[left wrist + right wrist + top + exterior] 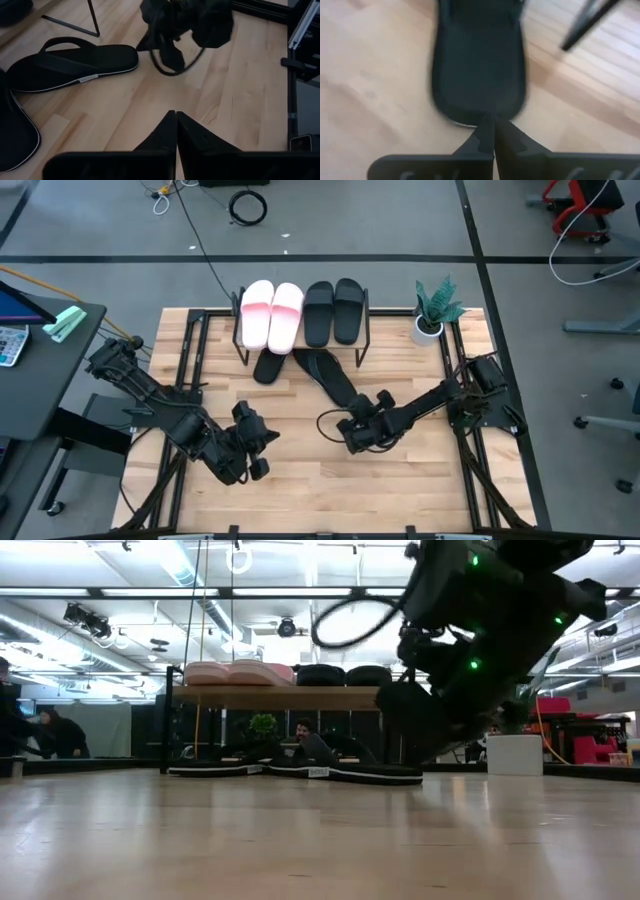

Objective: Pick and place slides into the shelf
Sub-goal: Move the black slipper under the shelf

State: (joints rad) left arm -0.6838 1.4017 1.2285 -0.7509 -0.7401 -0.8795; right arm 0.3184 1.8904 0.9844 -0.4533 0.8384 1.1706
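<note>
Slides [337,379] on table; right end effector [352,432] pressed together beside heel; left end effector [258,442] pressed together, raised.

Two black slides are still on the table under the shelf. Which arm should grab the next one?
Right. The right gripper, shut, sits just short of the heel of the longer black slide, which fills its wrist view. The left gripper, also shut, is farther back, with neither slide lined up ahead.

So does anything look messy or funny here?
Yes. Two black slides lie on the table under the shelf, one crooked, while four sit neatly on top. Both pincers are shut and empty.
</note>
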